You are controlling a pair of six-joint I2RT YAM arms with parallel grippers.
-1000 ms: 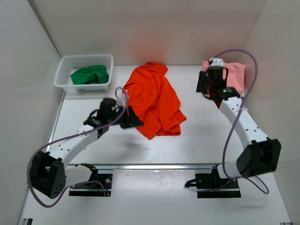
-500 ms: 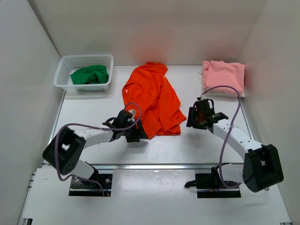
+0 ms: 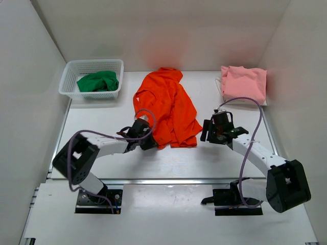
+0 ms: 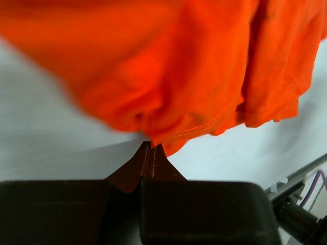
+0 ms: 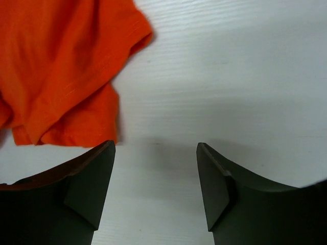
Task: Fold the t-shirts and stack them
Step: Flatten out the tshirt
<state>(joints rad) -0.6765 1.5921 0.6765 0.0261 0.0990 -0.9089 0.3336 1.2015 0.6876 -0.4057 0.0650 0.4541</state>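
Overhead view looks down on the table [image 3: 102,109]; both close wrist views share the orange t-shirt [image 3: 168,109].

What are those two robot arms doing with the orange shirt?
It looks like they're about to fold it. The left gripper is shut on the near hem of the orange t-shirt. The right gripper is open over bare table beside the shirt's other near corner. A folded pink t-shirt lies back right; a green t-shirt sits in the basket.

White mesh basket [image 3: 68,84] at the table's [image 3: 204,159] far-left corner
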